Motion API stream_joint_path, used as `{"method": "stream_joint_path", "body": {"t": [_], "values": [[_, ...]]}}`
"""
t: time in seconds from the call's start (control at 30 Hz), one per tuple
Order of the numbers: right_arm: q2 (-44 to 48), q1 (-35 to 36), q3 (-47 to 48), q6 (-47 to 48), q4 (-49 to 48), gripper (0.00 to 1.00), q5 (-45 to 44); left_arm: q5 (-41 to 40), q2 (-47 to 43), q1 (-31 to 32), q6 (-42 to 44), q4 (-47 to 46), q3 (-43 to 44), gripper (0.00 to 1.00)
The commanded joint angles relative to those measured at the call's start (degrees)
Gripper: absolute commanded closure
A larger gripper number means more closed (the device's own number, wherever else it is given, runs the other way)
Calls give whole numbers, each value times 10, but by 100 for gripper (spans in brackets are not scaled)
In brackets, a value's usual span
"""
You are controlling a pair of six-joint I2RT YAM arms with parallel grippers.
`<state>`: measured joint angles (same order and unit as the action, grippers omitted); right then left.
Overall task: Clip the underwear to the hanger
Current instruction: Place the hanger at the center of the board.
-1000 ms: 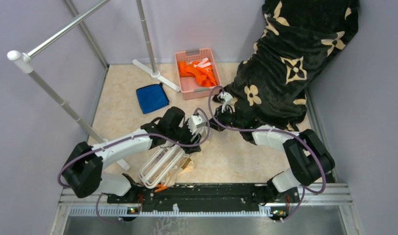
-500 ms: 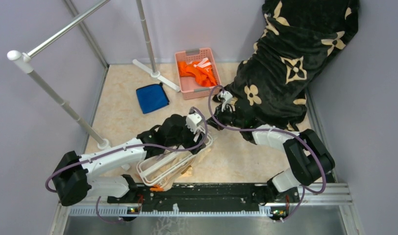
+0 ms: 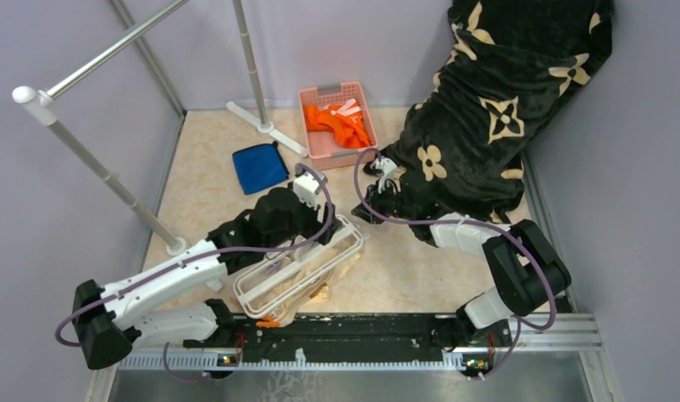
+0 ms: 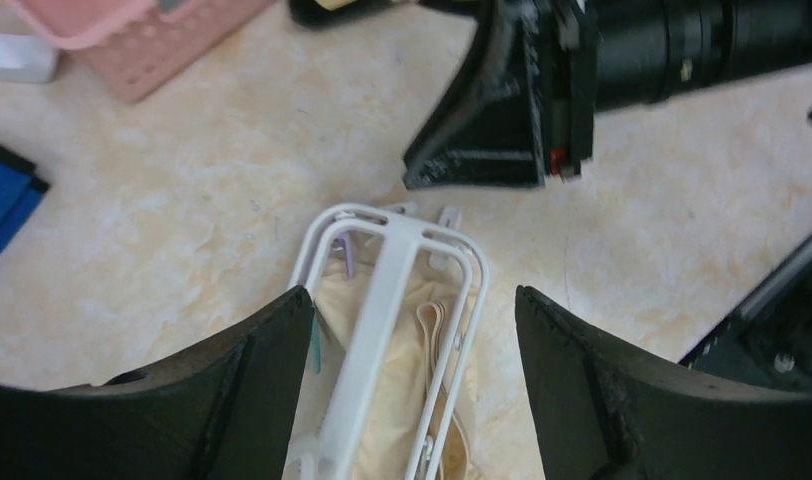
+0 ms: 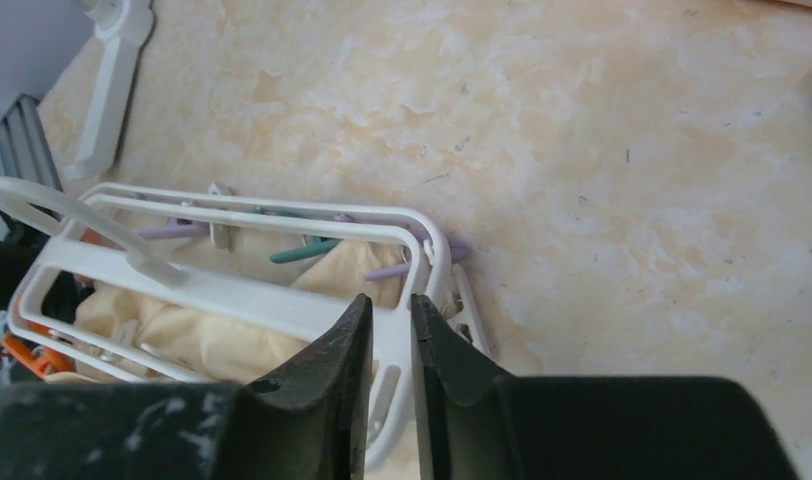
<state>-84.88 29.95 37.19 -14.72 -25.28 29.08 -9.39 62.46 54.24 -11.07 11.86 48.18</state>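
Since a second ago the left arm has drawn back toward the left side of the table, and the white plastic rectangular drying hanger of parallel bars [image 3: 296, 268] lies on a slant across the beige marbled tabletop [image 3: 420, 268], its far end near the right arm. The left gripper [image 4: 412, 295] hangs above that far end with its black jaws spread wide; they straddle the frame without touching it and hold nothing. The right gripper [image 5: 387, 305] sits just beyond the same end, its jaws parted by only a thin slit with nothing visibly between them, and from the left wrist view it stands just clear of the frame. The pale peach soft-fabric underwear [image 5: 182, 330] lies bunched on the table under the hanger, showing between the bars, with small teal and purple clips [image 5: 302, 250] lying over it at the frame's end.
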Motion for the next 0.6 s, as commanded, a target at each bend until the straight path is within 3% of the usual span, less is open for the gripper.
{"method": "stream_joint_path", "body": {"t": [0.0, 0.07, 0.23, 0.57], "values": [[34, -1, 18, 17, 30, 71, -30, -133, -38, 1, -112, 100, 49, 21], [34, -2, 28, 15, 65, 63, -35, -173, -51, 0, -168, 154, 57, 22], [-1, -3, 82, 31, 166, 61, -14, -236, -87, 0, -256, 215, 39, 22], [-135, 10, 228, 94, 326, 58, 23, -249, -81, 0, -223, 199, 42, 22]]}}
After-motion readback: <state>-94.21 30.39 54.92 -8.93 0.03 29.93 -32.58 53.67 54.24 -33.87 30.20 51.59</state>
